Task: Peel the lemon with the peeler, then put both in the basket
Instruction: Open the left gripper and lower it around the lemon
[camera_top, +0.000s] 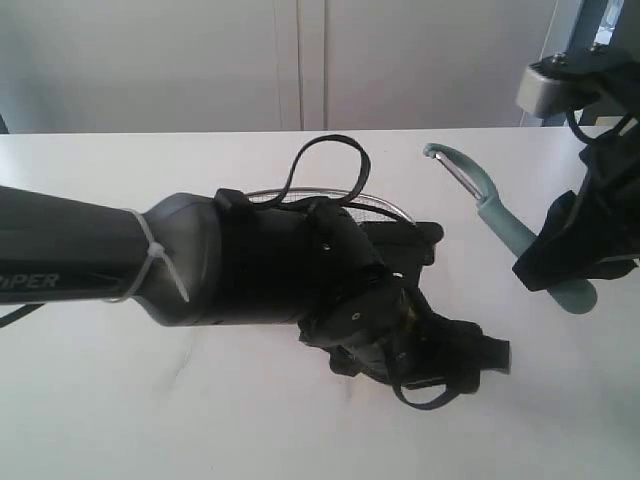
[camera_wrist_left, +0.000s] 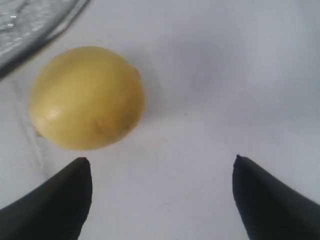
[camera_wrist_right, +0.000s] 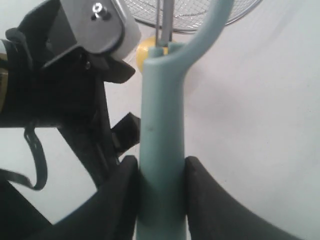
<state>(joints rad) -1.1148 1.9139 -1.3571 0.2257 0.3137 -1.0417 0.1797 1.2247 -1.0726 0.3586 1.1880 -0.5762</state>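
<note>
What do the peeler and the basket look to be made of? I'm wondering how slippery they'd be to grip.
The peeler: handle looks like matte pale teal plastic, smooth with no glare; its blade looks like thin bright metal. The basket: fine silver wire mesh with a thicker shiny rim, probably steel. The right gripper clamps the handle.
</note>
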